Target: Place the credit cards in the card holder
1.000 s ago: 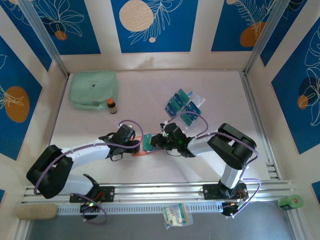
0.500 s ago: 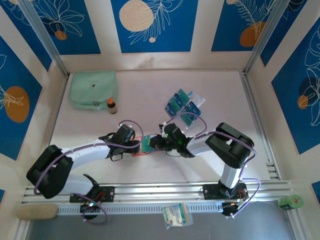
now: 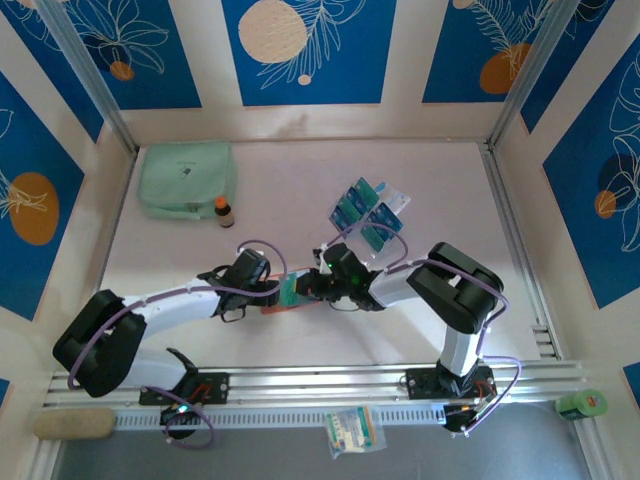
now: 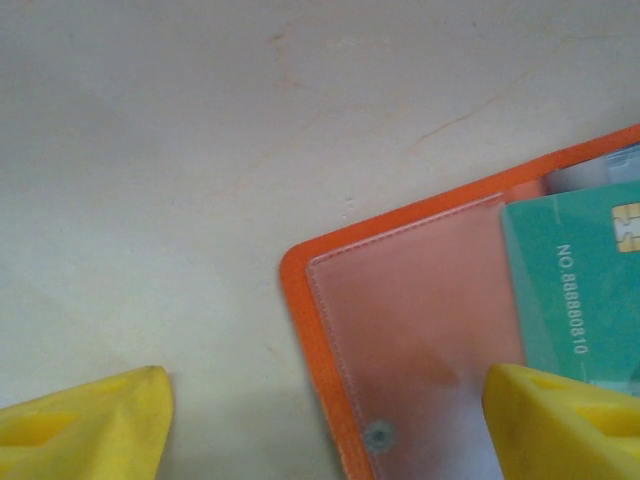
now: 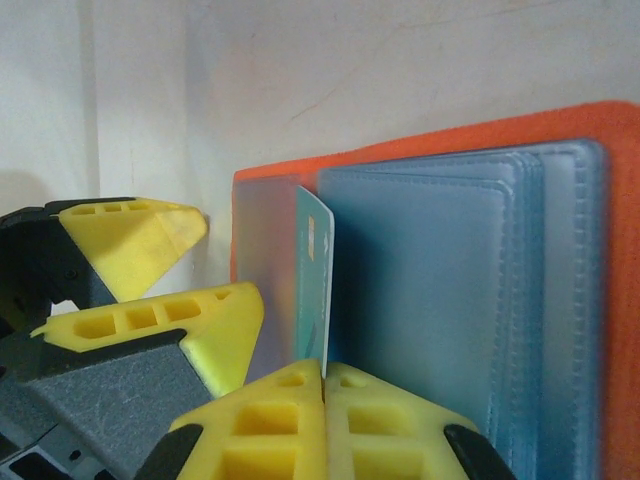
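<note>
The table is pale and bare in the middle, and the holder lies open on it near my bases, between my two wrists. It looks like soft orange leather with thin clear pockets, so I judge it light, floppy and quick to slide on this smooth top. It needs pinning flat at a corner, not lifting. My left gripper stands with its jaws wide apart, one finger over bare table and the other over the clear pocket. Whether either finger presses down I cannot tell.

The spare cards lie fanned well behind the holder, toward the back right. They are thin, stiff and slick, and flat on the table they give little to catch. I would take each by a short edge, or tip it up first.

My right gripper is clamped together on one teal card, held on edge by its near end. Its far end sits between a pale flap and the stack of bluish pockets. The pocket mouths are limp, so the card should go in straight, with a light push.

On the card's face I read "NO." and a row of digits, mostly eights, beside a gold chip
</note>
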